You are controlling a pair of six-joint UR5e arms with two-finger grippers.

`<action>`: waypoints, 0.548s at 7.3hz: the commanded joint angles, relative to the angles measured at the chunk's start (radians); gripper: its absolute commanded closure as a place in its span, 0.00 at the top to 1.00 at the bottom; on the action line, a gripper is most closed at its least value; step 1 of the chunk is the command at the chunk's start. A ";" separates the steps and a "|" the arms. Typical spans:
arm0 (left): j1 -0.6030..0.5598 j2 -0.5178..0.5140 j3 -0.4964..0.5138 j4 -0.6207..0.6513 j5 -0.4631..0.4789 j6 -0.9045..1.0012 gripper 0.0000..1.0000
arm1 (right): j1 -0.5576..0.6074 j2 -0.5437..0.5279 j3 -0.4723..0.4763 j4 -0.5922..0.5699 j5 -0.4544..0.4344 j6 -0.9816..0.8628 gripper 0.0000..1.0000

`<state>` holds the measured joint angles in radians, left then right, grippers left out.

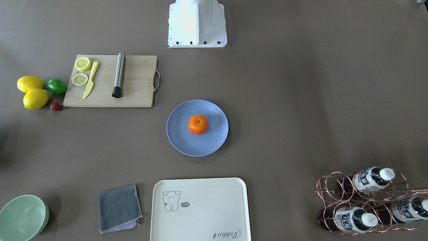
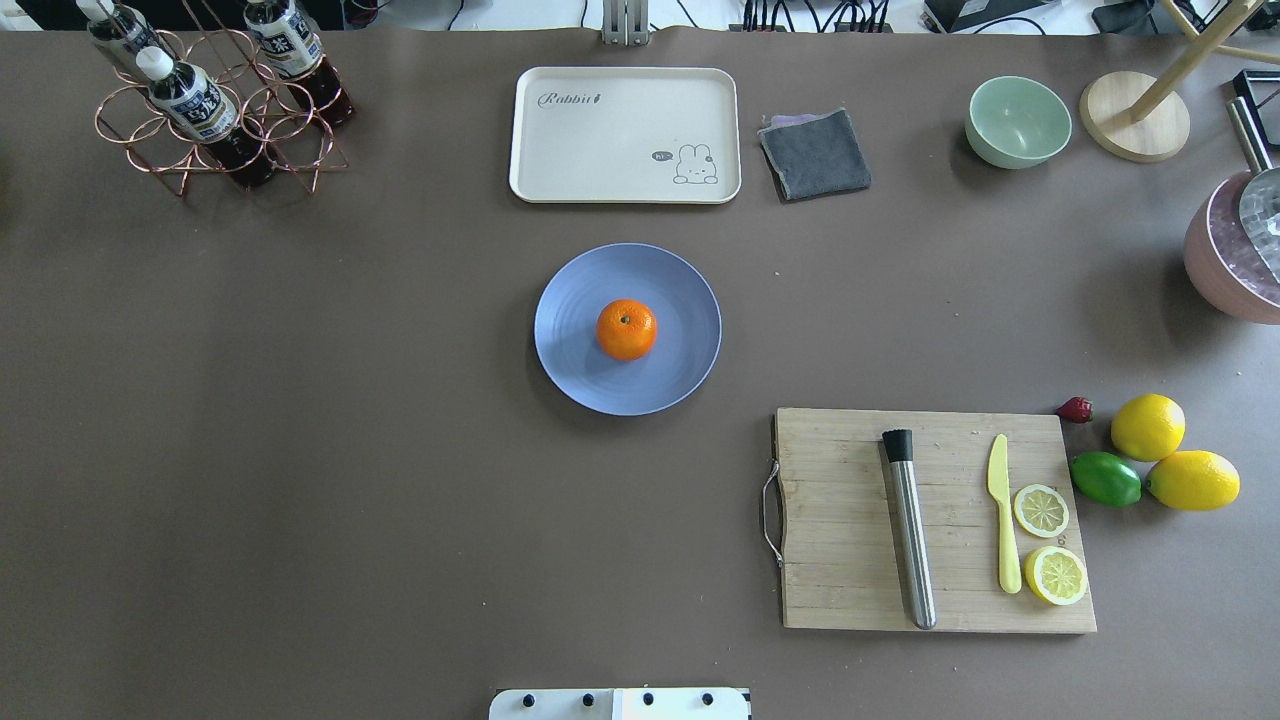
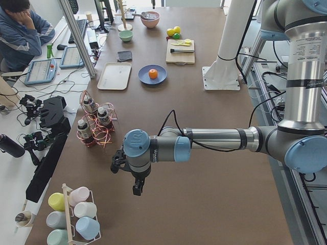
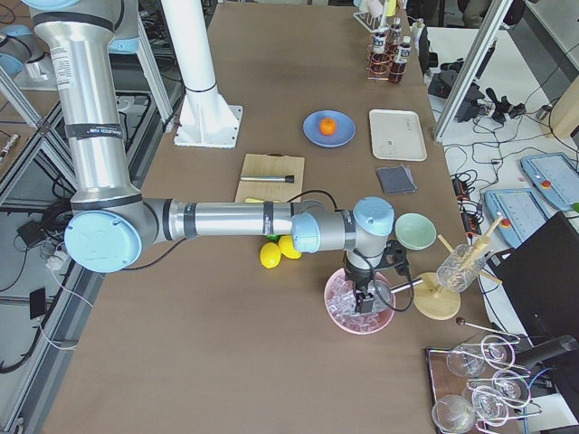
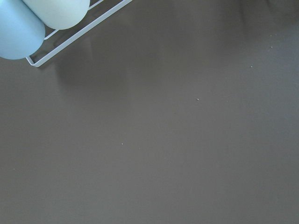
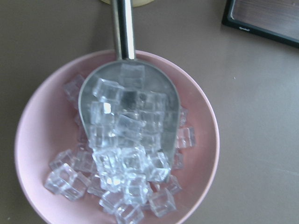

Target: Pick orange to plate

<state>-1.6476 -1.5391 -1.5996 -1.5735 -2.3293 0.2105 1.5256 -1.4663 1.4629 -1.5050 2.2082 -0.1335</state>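
Observation:
The orange (image 1: 198,124) (image 2: 626,329) rests in the middle of the periwinkle-blue plate (image 1: 180,140) (image 2: 580,375) at the table's centre. No arm is near it. My left gripper (image 3: 137,188) hangs far off over bare table at the left end, beside a rack of cups, and shows only in the exterior left view, so I cannot tell its state. My right gripper (image 4: 366,303) hovers above a pink bowl of ice at the right end, seen only in the exterior right view, and its state cannot be told either. Neither wrist view shows fingers.
A cutting board (image 2: 850,560) holds a steel muddler, a yellow knife and lemon slices. Lemons (image 2: 1148,427), a lime (image 2: 1105,479) and a strawberry lie beside it. Beyond the plate are a cream tray (image 2: 625,135), a grey cloth (image 2: 815,153), a green bowl (image 2: 1018,121) and a bottle rack (image 2: 215,110).

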 commanded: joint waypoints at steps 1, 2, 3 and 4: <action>-0.001 0.000 -0.002 0.000 -0.001 0.003 0.98 | 0.123 -0.066 -0.029 0.002 0.054 -0.043 1.00; 0.000 0.005 0.003 0.000 -0.001 0.001 0.98 | 0.129 -0.072 -0.029 0.005 0.048 -0.040 1.00; 0.000 0.007 0.007 0.000 -0.001 0.000 0.98 | 0.130 -0.078 -0.027 0.011 0.045 -0.041 1.00; 0.000 0.007 0.003 0.000 0.001 -0.003 0.98 | 0.130 -0.089 -0.029 0.011 0.051 -0.040 1.00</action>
<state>-1.6478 -1.5336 -1.5955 -1.5739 -2.3298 0.2101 1.6514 -1.5422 1.4354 -1.4967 2.2551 -0.1740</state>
